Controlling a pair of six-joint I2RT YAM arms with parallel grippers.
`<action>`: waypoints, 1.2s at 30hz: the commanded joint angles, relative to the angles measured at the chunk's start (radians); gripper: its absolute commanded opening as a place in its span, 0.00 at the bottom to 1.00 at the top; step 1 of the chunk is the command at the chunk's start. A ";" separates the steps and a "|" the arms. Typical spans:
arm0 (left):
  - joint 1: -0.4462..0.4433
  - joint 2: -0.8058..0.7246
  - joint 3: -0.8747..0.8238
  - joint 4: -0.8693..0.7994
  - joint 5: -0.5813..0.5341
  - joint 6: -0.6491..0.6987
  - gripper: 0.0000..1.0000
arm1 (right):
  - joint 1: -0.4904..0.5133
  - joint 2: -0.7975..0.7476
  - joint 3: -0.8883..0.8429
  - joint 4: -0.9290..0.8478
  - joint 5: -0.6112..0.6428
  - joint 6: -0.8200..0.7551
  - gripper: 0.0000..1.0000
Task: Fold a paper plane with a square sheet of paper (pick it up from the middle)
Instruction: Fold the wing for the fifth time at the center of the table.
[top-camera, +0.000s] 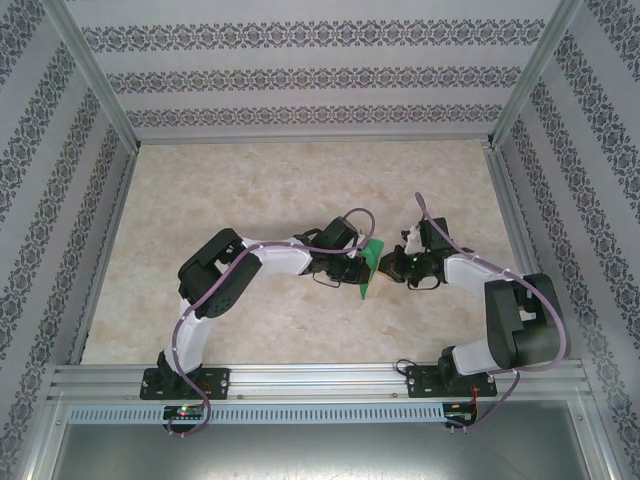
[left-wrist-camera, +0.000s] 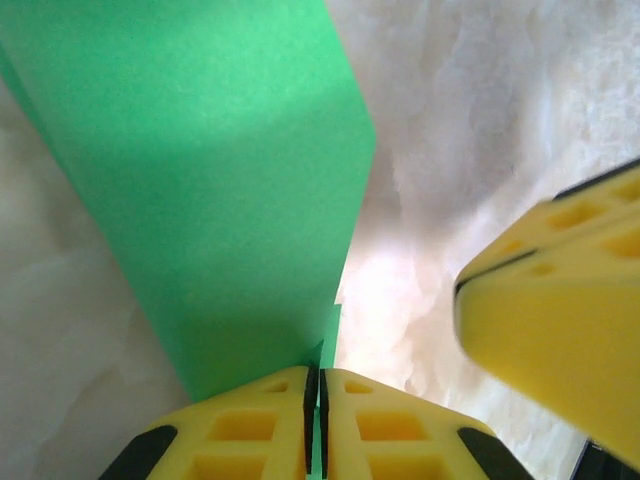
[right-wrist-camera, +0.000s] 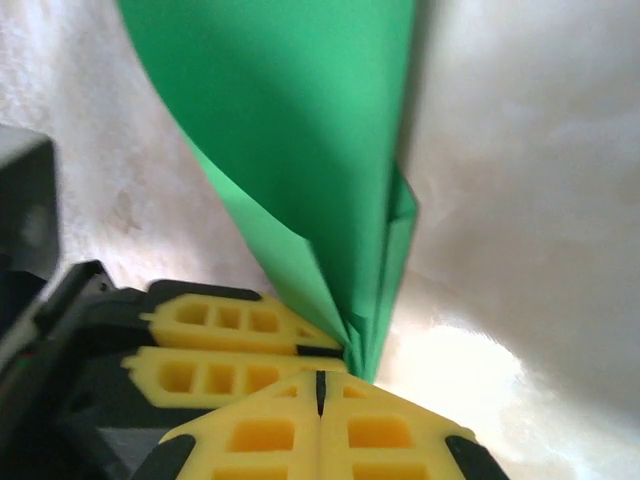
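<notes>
Left of centre: left gripper (left-wrist-camera: 316, 375) clamped on paper (top-camera: 372, 266), held mid-frame between both arms. Right of it: right gripper (right-wrist-camera: 320, 378) shut but empty, beside the paper. Paper could slip, losing crease, if left pinch loosens.

Bright green sheet of paper (top-camera: 371, 268), folded, at the middle of the bench (top-camera: 250, 190).
We see it plain and unmarked, doubled into layers with a sharp crease along one long edge. It stands steeply on edge rather than flat. One end is pinched between the closed yellow fingers of the left pincer (left-wrist-camera: 315, 378), and the rest fans away wider.
</notes>
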 joint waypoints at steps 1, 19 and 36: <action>0.001 0.020 -0.012 -0.033 0.019 0.055 0.15 | -0.017 0.028 0.051 -0.017 -0.030 -0.041 0.07; 0.001 0.022 0.001 -0.073 0.031 0.124 0.14 | -0.005 0.177 0.141 0.043 -0.104 -0.032 0.08; 0.001 0.022 0.020 -0.099 0.067 0.158 0.14 | 0.010 0.258 0.169 -0.064 0.058 -0.105 0.07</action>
